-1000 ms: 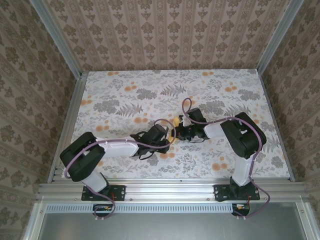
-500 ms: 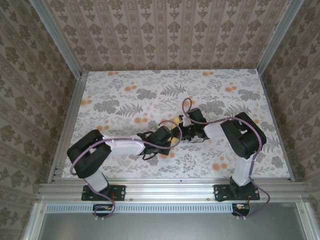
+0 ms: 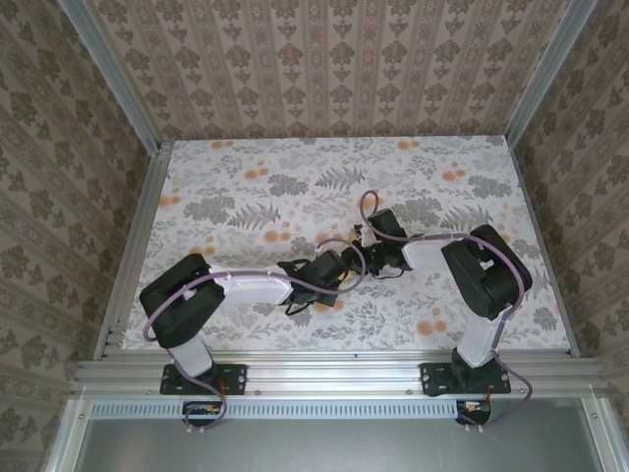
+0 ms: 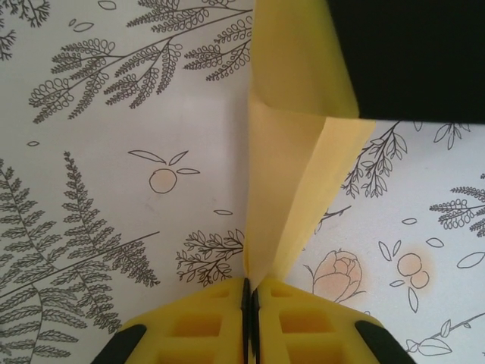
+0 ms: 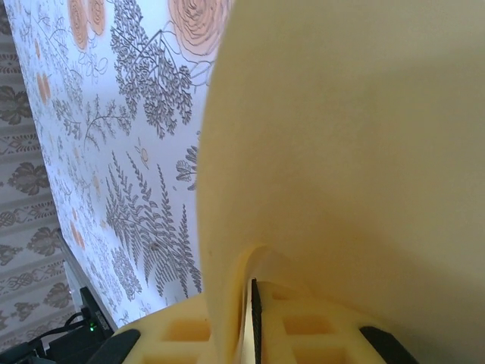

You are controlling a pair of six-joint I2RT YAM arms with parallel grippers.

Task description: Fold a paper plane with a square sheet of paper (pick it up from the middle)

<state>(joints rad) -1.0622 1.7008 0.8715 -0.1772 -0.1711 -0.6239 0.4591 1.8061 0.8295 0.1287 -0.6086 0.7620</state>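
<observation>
Where the arms meet over the middle of the table (image 3: pixel 246 167) in the top view, the left gripper (image 3: pixel 342 276) and right gripper (image 3: pixel 365 263) nearly touch. From the left wrist, its jaws clamp the tip of the creased yellow paper (image 4: pixel 292 182), apparently lifted off the table. From the right wrist, those jaws pinch the other end, which curls over them. Pulling apart could tear the paper or slip it from the thin pinch. Since a second ago the left arm has tilted its gripper almost in place.
</observation>
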